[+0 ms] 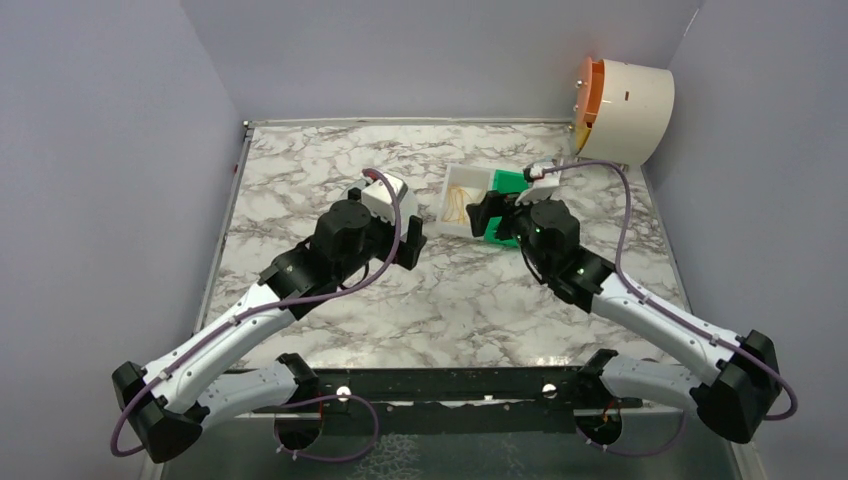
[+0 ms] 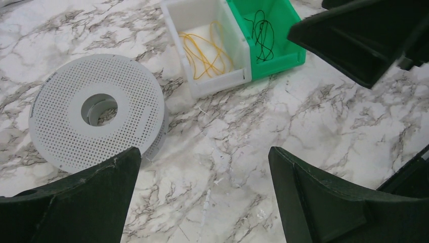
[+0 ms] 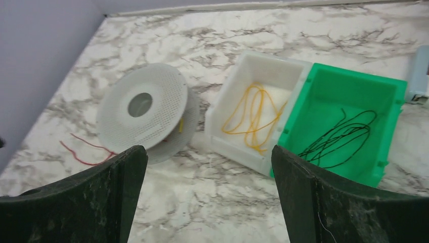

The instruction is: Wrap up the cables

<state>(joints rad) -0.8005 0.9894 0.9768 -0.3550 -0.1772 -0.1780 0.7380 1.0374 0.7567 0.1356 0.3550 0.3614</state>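
Yellow cables (image 3: 253, 114) lie coiled in a white bin (image 3: 235, 146); they also show in the left wrist view (image 2: 205, 53). Black cables (image 3: 344, 136) lie in a green bin (image 3: 354, 86) next to it. A thin red cable (image 3: 81, 152) lies on the marble table beside a grey perforated spool (image 3: 144, 109). My left gripper (image 2: 203, 152) is open and empty above bare table, near the spool (image 2: 96, 111). My right gripper (image 3: 208, 149) is open and empty, just short of the bins. In the top view the left gripper (image 1: 411, 242) and the right gripper (image 1: 487, 214) flank the white bin (image 1: 447, 225).
A white and orange cylinder (image 1: 625, 108) stands at the back right corner. A pale blue-grey object (image 3: 420, 76) sits just beyond the green bin. Grey walls close in the table on three sides. The left arm hides the spool in the top view.
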